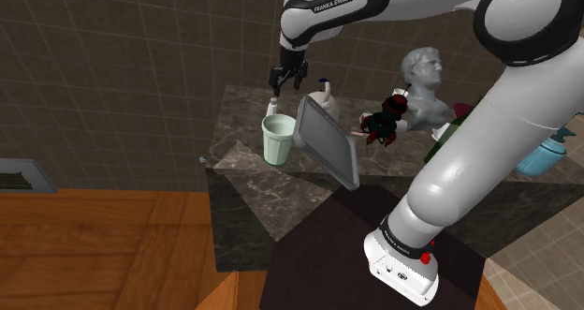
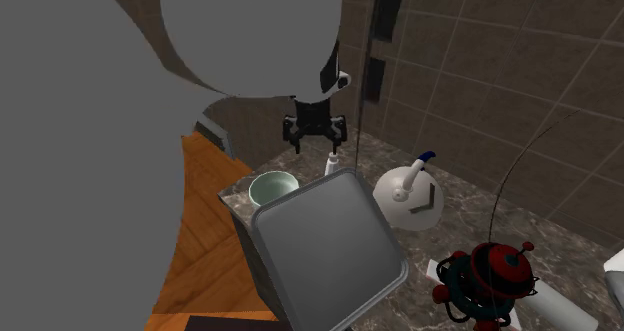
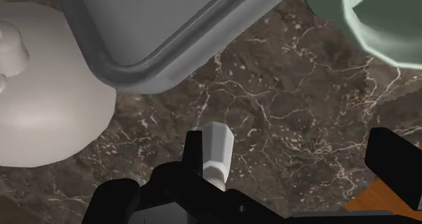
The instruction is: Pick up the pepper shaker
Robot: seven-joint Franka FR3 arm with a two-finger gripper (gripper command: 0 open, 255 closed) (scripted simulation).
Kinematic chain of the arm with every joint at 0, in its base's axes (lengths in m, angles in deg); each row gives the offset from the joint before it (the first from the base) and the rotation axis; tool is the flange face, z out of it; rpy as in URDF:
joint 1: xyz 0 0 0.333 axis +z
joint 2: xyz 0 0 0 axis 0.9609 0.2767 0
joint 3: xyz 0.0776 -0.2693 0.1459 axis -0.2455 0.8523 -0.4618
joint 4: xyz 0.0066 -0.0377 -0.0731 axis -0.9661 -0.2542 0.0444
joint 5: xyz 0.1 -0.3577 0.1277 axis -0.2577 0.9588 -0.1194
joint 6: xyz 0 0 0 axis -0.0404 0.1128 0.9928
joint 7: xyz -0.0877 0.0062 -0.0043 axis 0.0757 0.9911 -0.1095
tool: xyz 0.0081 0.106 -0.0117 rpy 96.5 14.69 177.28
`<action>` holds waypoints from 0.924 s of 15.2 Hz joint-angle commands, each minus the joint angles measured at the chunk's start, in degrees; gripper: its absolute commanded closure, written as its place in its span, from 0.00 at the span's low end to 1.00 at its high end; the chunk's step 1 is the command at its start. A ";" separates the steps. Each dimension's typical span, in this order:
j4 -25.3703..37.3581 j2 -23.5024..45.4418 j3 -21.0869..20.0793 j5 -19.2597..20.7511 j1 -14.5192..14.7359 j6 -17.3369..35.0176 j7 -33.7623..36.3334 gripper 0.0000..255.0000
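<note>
One pepper shaker [image 2: 331, 165] | upright, long axis vertical | hand [image 2: 315, 143] above, spread

shaker [image 3: 218, 148] partly behind fingers [image 3: 194, 150], cup [image 3: 379, 16], tray [image 3: 162, 63] cropped

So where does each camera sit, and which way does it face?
Shoulder: beside the stand, looking down over the counter; arm and stand show.
Second: close by the arm, facing the tiled wall; gripper shows.
Wrist: on the gripper, looking down at the counter; open fingers show.
All three share the shaker and tray.
</note>
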State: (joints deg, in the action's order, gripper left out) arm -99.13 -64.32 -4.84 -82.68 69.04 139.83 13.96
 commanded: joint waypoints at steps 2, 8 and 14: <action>4.62 6.53 0.40 0.91 -0.41 1.46 0.39 0.00; 16.25 19.91 1.47 2.27 -1.08 2.39 0.73 0.00; 20.23 25.81 1.91 2.70 -1.30 4.00 0.95 0.00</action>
State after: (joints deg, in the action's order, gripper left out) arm -79.00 -39.05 -2.94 -80.02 67.73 143.39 14.84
